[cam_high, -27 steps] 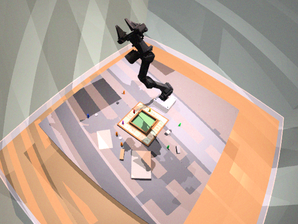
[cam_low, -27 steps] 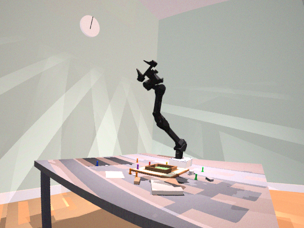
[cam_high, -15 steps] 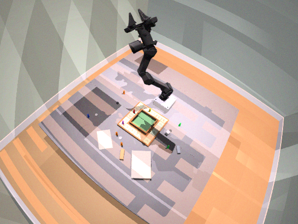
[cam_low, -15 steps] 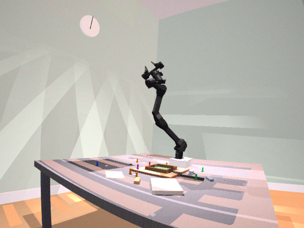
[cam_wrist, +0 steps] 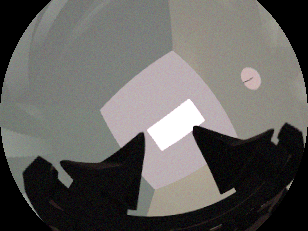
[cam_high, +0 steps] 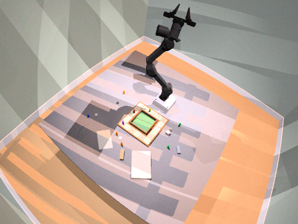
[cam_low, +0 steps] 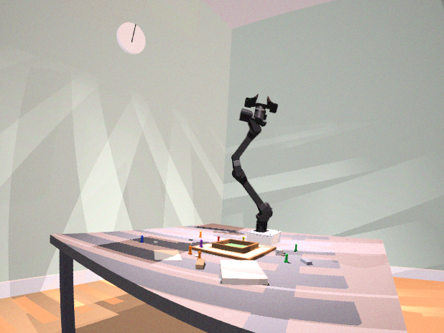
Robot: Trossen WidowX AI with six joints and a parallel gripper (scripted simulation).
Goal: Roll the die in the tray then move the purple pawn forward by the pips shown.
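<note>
My gripper (cam_high: pixel 183 6) (cam_low: pixel 262 95) (cam_wrist: pixel 169 132) is partly open and empty, pointing up high above the table. A small white block (cam_high: pixel 168 132) (cam_low: pixel 280 252), apparently the die, lies on the table right of the board (cam_high: pixel 148 143) (cam_low: pixel 251 255); its pips are too small to read. The purple pawn (cam_high: pixel 123 122) (cam_low: pixel 201 243) stands upright on the board near its left corner. The brown-walled tray (cam_high: pixel 138 128) (cam_low: pixel 230 247) with a green floor sits in the board's middle, and no die shows in it. The arrows are too faint to read surely.
A red pawn (cam_high: pixel 134 111) (cam_low: pixel 218 238) and a yellow pawn (cam_high: pixel 149 110) (cam_low: pixel 243 238) stand on the board. Orange, green and blue pawns stand around it. A white slab (cam_high: pixel 141 165) (cam_low: pixel 242 273) and a tan block (cam_high: pixel 122 154) (cam_low: pixel 200 264) lie in front.
</note>
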